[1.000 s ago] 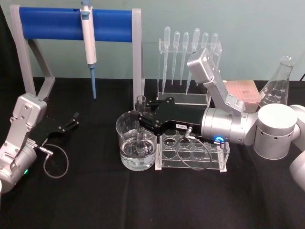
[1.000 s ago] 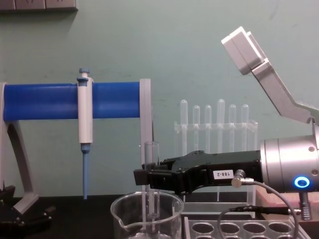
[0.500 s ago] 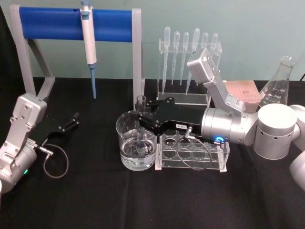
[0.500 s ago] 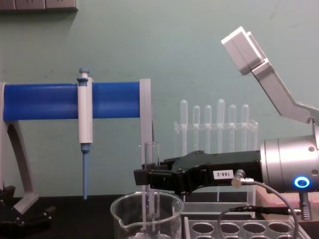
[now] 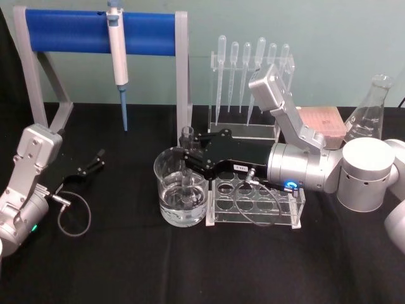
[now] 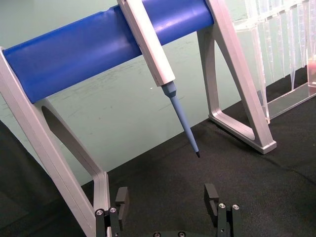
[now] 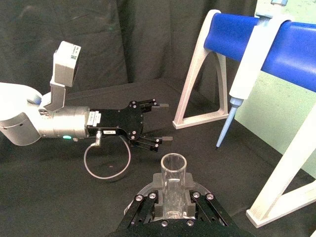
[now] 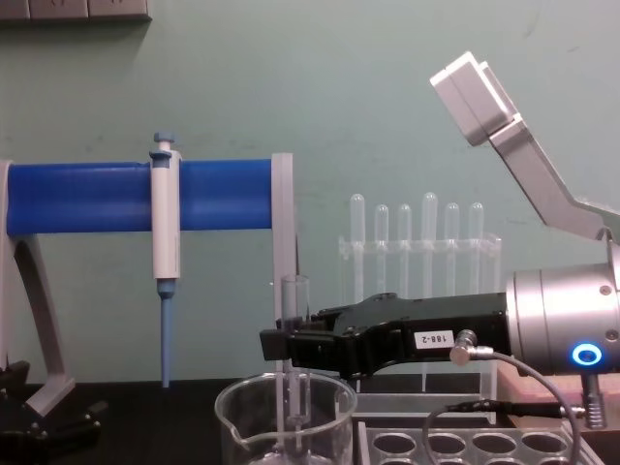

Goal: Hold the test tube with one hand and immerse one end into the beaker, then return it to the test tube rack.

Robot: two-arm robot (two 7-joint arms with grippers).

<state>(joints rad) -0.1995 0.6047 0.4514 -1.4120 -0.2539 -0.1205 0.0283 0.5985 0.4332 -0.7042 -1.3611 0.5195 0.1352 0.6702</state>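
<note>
The test tube stands upright with its lower end down inside the beaker, which holds clear liquid. My right gripper reaches in from the right above the beaker's rim and is shut on the tube's upper part. From the side, the tube rises above the right gripper and dips below it into the beaker. In the right wrist view the tube's open mouth stands just clear of the black fingers. My left gripper rests open on the black cloth at the left; its fingertips stand apart.
A clear tube rack stands right beside the beaker, under my right wrist. Behind are a blue-barred stand with a hanging pipettor, a pipette rack, a pink tip box and a conical flask.
</note>
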